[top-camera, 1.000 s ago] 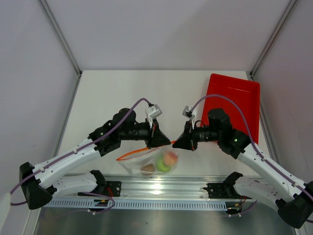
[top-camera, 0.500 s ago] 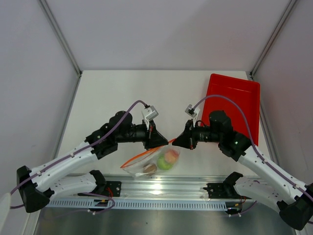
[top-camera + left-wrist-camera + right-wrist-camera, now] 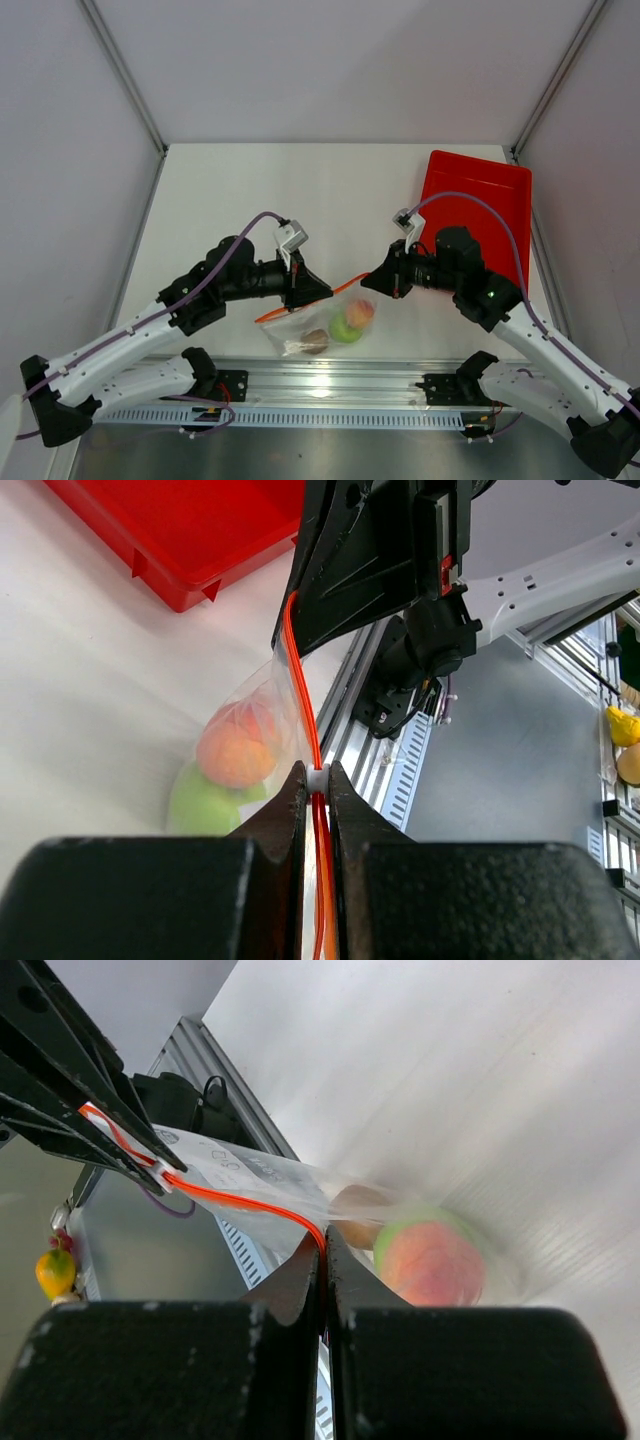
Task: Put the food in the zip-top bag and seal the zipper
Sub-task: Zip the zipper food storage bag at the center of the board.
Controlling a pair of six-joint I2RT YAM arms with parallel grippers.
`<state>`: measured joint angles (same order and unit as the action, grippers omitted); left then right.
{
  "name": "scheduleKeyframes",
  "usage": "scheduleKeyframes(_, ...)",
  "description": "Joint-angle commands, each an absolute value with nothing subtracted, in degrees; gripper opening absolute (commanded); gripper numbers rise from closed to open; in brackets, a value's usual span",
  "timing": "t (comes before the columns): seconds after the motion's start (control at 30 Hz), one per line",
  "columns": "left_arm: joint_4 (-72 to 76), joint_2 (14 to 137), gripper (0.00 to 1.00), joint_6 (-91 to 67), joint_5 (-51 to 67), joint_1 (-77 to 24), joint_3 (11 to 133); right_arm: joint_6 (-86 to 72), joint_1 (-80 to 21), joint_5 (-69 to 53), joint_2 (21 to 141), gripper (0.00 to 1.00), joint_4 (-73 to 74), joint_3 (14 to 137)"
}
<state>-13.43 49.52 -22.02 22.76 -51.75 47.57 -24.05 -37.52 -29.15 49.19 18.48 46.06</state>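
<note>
The clear zip-top bag [image 3: 292,336] hangs between my two grippers above the table's near edge. Inside it lie the brown lump [image 3: 316,341], the green apple [image 3: 344,330] and the peach [image 3: 361,313]. My left gripper [image 3: 318,291] is shut on the orange-red zipper [image 3: 346,287] at its white slider [image 3: 318,777]. My right gripper [image 3: 372,283] is shut on the zipper's right end. In the left wrist view, my left gripper [image 3: 317,780] has the peach [image 3: 238,750] and apple [image 3: 200,802] beyond it. In the right wrist view, my right gripper [image 3: 323,1247] pinches the zipper [image 3: 240,1201] beside the peach [image 3: 432,1262] and the lump [image 3: 357,1203].
A red rectangular tray [image 3: 477,215] lies at the table's right side, behind my right arm; it also shows in the left wrist view [image 3: 190,530]. The aluminium base rail [image 3: 330,390] runs along the near edge just below the bag.
The grippers have drawn apart: the left moved left along the zipper, the right moved right and back. More orange strip shows between them, and the bag with the food shifted slightly right.
</note>
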Motion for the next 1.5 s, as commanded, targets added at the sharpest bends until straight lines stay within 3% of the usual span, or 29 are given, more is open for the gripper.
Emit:
scheduleKeyframes(0.0,-15.03,47.29,0.01,-22.68,22.33,-52.21,47.11,-25.05,-36.65,-25.40,47.90,0.00,18.45,46.41)
scheduleKeyframes(0.5,-17.75,42.89,0.01,-23.73,19.16,-52.21,45.35,-24.96,-35.16,-18.99,44.65,0.00,22.59,46.49)
scheduleKeyframes(1.47,-31.81,28.48,0.01,-24.87,-3.16,-52.12,46.05,-25.66,-32.87,-14.68,41.75,0.00,26.63,46.76)
